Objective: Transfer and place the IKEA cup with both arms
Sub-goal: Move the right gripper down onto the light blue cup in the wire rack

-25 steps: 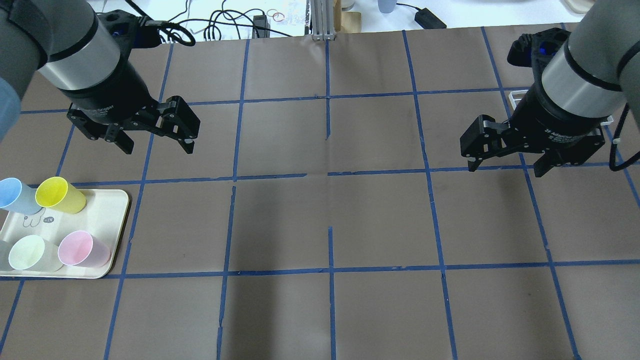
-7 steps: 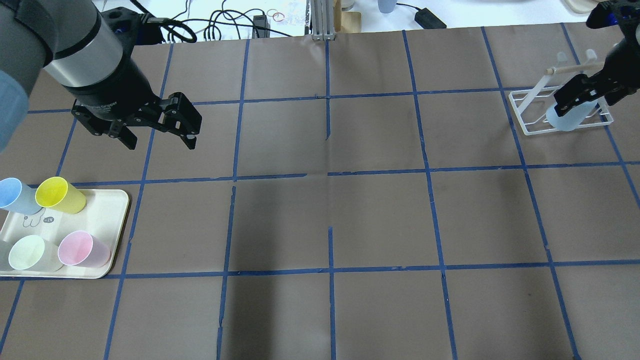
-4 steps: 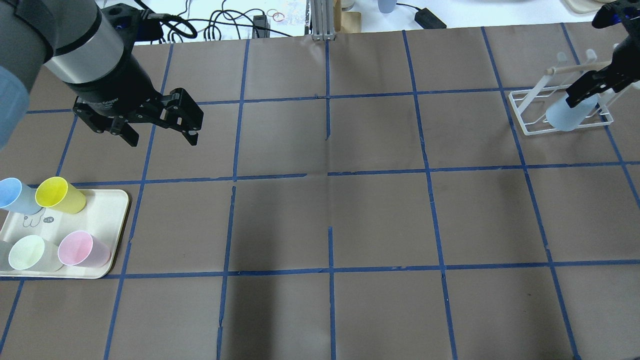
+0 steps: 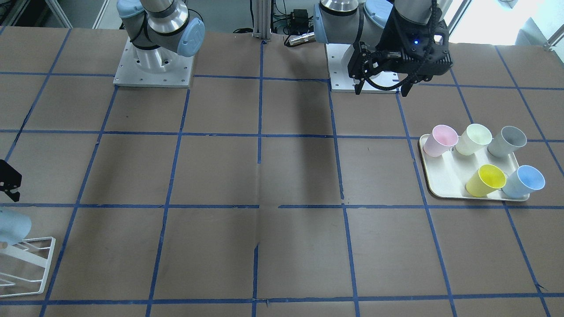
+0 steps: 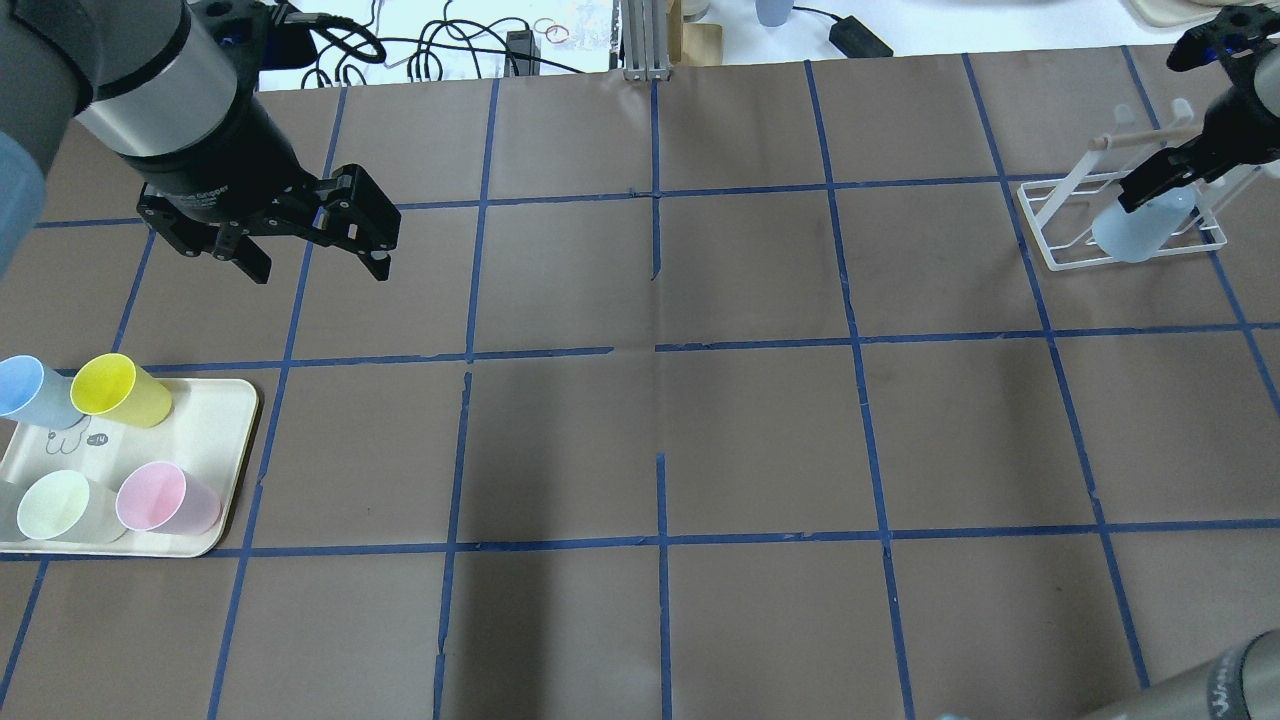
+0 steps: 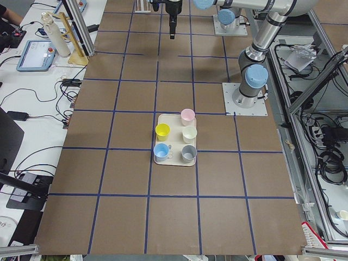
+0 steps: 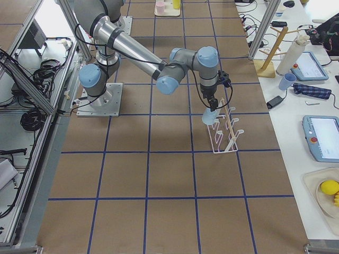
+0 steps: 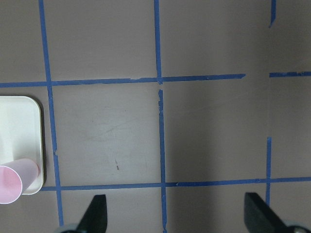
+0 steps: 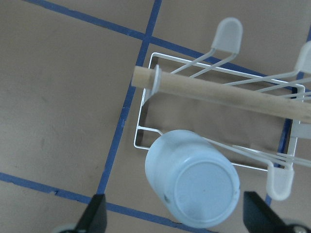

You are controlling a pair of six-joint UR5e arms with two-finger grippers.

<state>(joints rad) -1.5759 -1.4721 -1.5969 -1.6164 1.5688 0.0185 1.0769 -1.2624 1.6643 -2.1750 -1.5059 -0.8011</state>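
Now that the right gripper [image 9: 178,217], well short of the rack [image 9: 218,94] seconds ago, is hovering over it with fingers spread either side of the upturned cup [image 9: 194,187], untouched on its peg, the grasp is falling due, while the left gripper [image 5: 316,272] is waiting, fingers spread.

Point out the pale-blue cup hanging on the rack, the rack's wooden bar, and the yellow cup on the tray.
pale-blue cup [image 9: 204,194]: right wrist view, on its flat underside.
wooden bar [image 9: 218,93]: right wrist view, about halfway along the bar.
yellow cup [image 4: 488,178]: front-facing view, inside its open mouth.
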